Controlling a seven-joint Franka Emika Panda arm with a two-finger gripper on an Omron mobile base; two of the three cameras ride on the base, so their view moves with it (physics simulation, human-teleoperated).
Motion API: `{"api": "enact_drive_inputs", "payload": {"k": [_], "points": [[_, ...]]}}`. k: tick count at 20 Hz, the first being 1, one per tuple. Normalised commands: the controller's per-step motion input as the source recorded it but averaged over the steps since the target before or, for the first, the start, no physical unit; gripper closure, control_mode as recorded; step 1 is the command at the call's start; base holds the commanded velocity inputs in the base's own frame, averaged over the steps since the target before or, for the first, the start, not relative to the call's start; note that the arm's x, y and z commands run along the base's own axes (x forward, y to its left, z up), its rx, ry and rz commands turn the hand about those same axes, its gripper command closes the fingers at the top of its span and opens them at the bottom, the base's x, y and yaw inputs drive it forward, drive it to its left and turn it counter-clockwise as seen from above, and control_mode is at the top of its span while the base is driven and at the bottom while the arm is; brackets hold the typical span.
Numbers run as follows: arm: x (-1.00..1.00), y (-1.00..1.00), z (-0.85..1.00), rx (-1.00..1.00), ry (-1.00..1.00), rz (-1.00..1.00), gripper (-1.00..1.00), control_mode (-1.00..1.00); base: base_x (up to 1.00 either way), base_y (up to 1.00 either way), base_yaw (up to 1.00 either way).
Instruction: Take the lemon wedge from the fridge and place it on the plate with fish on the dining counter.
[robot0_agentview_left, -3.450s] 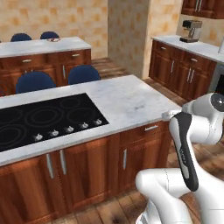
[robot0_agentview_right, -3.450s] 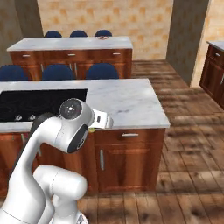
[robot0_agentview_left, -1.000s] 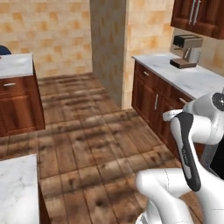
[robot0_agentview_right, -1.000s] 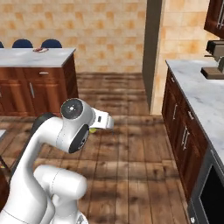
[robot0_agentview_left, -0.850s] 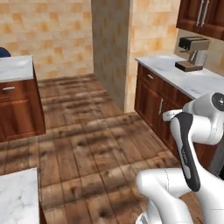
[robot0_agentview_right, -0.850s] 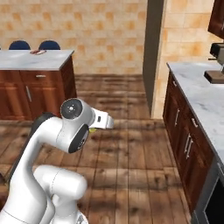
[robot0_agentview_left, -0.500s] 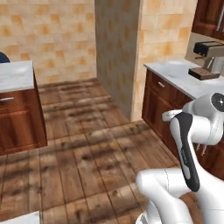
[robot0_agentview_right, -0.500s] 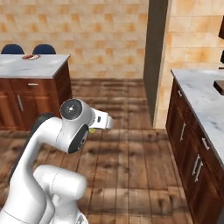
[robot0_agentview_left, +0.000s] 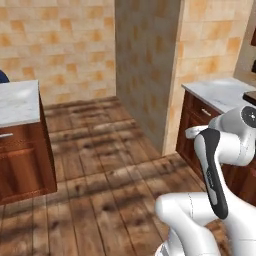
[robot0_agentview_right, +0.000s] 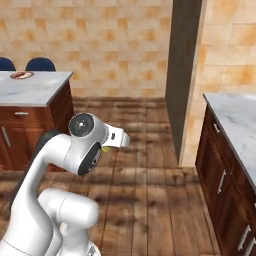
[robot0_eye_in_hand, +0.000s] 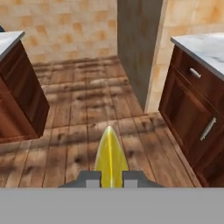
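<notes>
Left base view: the robot arm (robot0_agentview_left: 216, 165) bends up from the lower right of the frame over a wooden floor (robot0_agentview_left: 100, 175). A corner of the dining counter (robot0_agentview_left: 17, 102) shows at the left edge, well apart from the arm, and the jaws cannot be made out from this side.

Right base view: the gripper (robot0_agentview_right: 106, 148) sits left of centre, tucked under the arm's white wrist, with a speck of yellow, the lemon wedge (robot0_agentview_right: 105, 148), showing beneath it. The plate (robot0_agentview_right: 21, 75) lies on the dining counter at the upper left of the frame, far from the gripper, with blue chairs (robot0_agentview_right: 40, 64) behind it.

Hand view: the lemon wedge (robot0_eye_in_hand: 111, 158) stands at bottom centre, pinched between the two dark fingertips (robot0_eye_in_hand: 132, 176) and pointing up the frame. A side counter (robot0_eye_in_hand: 199, 46) with brown drawers fills the right side.

Jaws: nearly pressed together, pinching the wedge at its broad lower end.

Handling, as a judgement: light, soft and probably slick with juice; a hard squeeze would likely crush it, a slack one could let it slide out while the base drives.

Hold, as a judgement: low across the thick part of the wedge, as here, looks safer than the thin tip.
</notes>
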Motion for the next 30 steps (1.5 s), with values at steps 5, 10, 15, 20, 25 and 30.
{"api": "enact_drive_inputs", "payload": {"k": [5,10,15,20,25,30], "points": [[0.0,0.0,0.0,0.0,0.0,0.0,1.0,1.0,1.0,0.41,0.0],[0.0,0.0,0.0,0.0,0.0,0.0,1.0,1.0,1.0,0.27,0.03],[0.0,0.0,0.0,0.0,0.0,0.0,1.0,1.0,1.0,0.13,0.22],[0.0,0.0,0.0,0.0,0.0,0.0,1.0,1.0,1.0,0.01,0.3],[0.0,0.0,0.0,0.0,0.0,0.0,1.0,1.0,1.0,0.0,0.29],[0.0,0.0,0.0,0.0,0.0,0.0,1.0,1.0,1.0,-0.02,0.41]]}}
